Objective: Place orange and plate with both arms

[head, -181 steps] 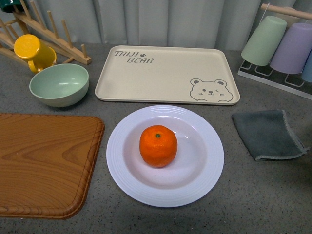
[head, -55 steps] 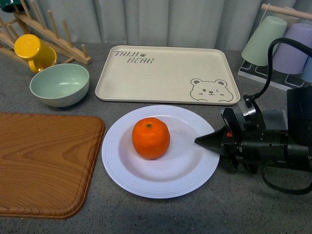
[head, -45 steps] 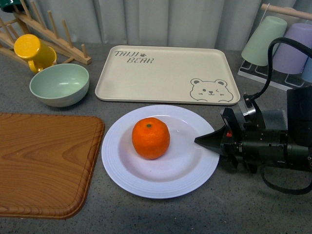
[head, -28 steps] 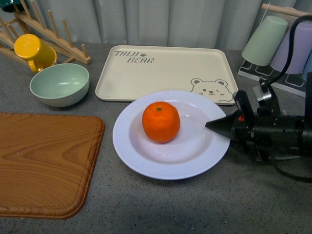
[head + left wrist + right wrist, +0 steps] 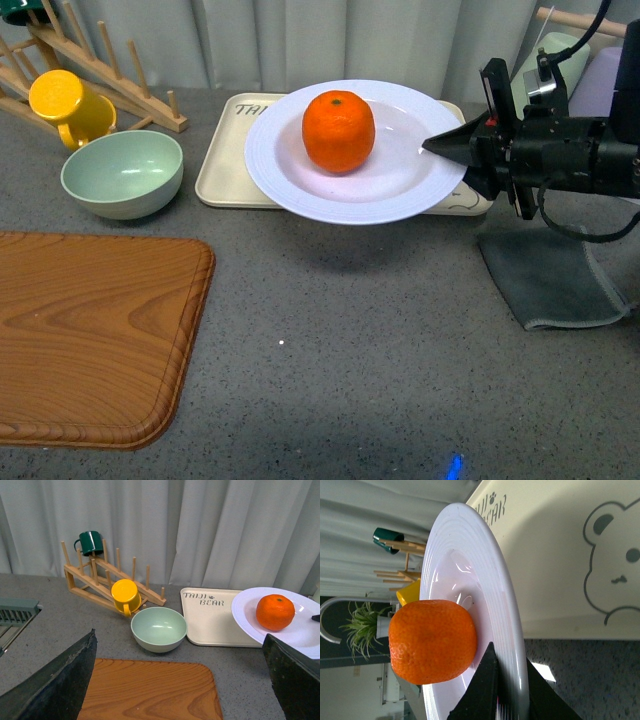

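Grey speckled counter, pale curtains behind, pretty standard kitchen-ish setup.

Heads up on how this load will probably behave. You've got the plate up in the air, hovering over the front edge of the bear tray, and the only thing holding it is the right gripper, pinched onto the rim on its right side. One finger sits on top of the rim and one under it, as the right wrist view shows. The plate looks stiff, smooth and glossy, so I'd guess slippery in the jaws and breakable if it drops. Held by one edge, it'll want to lever down.

The orange just sits loose in the well of the plate, round, so any tilt and it rolls. Keep it level. Its dimpled skin should grip fine if you take it across the widest part.

Your left gripper is spread wide with nothing in it. The free far rim looks like the spot for it.

Looks-wise: white plate with concentric ridges on a wide rim, bright orange fruit with a tiny green stem mark on top.
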Robot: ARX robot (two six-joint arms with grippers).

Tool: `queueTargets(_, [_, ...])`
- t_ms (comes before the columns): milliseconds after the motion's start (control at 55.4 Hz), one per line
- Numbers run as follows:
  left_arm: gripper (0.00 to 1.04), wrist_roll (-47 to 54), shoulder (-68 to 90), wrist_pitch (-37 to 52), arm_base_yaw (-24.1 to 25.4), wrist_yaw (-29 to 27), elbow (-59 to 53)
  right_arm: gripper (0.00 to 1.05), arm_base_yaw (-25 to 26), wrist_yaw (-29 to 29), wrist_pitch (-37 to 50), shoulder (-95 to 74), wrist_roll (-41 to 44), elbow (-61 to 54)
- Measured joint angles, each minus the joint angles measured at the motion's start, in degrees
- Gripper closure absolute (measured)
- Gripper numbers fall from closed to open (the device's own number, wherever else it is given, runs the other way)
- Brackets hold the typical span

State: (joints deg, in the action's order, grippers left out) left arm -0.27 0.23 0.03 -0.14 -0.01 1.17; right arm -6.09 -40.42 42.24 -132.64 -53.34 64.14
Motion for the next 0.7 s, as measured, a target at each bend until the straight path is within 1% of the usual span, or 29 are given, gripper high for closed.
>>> queueTargets(235, [0.06, 0.0, 0.0, 0.0, 0.0, 0.0, 0.0, 1.02, -0.2, 1.9, -6.6, -8.6, -1.7, 14.1])
queueTargets(452, [0.06, 0.0, 0.0, 0.0, 0.0, 0.0, 0.0, 1.02, -0.9, 4.1, -16.0, -15.1, -2.4, 27.3])
queueTargets(524, [0.06, 0.0, 0.0, 0.0, 0.0, 0.0, 0.0, 1.02, -1.3, 5.4, -20.3, -17.2, -2.0, 31.9])
queueTargets(705, [0.06, 0.0, 0.0, 0.0, 0.0, 0.0, 0.0, 1.02, -1.8, 7.2, -27.7, -21.2, -0.7, 39.4])
